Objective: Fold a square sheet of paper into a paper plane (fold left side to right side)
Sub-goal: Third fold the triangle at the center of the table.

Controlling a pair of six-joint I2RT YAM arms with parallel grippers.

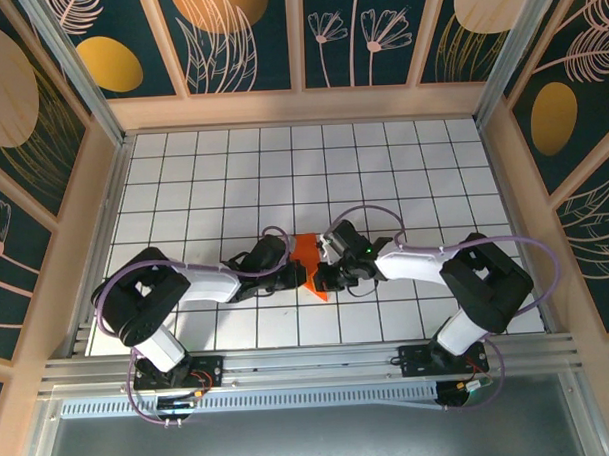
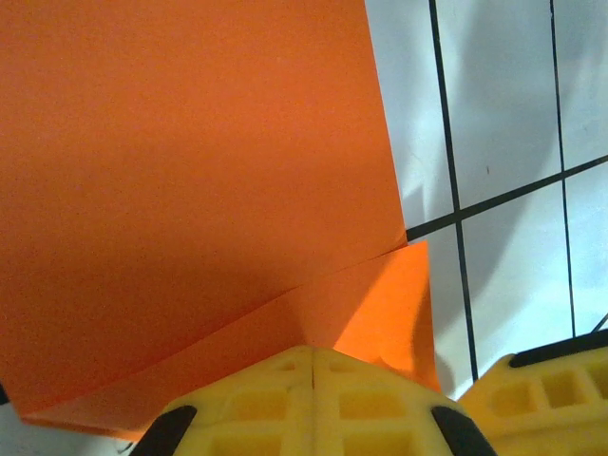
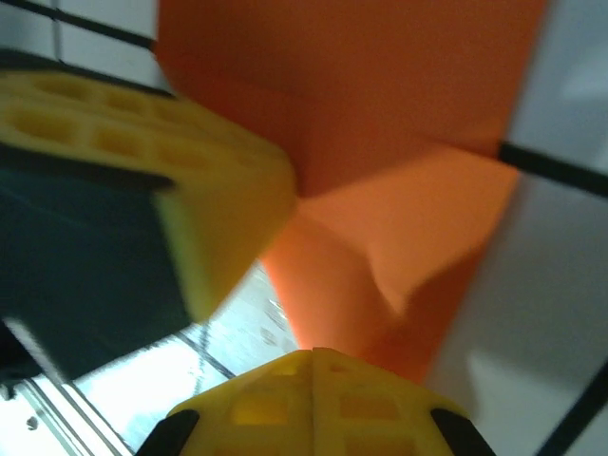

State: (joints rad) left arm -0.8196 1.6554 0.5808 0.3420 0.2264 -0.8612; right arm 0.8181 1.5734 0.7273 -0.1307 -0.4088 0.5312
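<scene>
The sheet of paper [image 1: 306,252] is bright orange and lies folded into a small creased shape at the middle of the table, with a point toward the near edge. My left gripper [image 1: 299,275] comes in from the left, and my right gripper [image 1: 322,277] from the right. They meet over the paper. In the left wrist view the left gripper [image 2: 313,353] is shut, its yellow tips against a diagonal crease in the paper [image 2: 190,171]. In the right wrist view the right gripper [image 3: 313,353] is shut too, its tips at the edge of a folded flap of the paper [image 3: 408,123].
The white gridded tabletop [image 1: 222,171] is walled on three sides by patterned panels [image 1: 243,35]. A metal rail [image 1: 309,363] runs along the near edge with both arm bases on it. The two grippers stand almost touching.
</scene>
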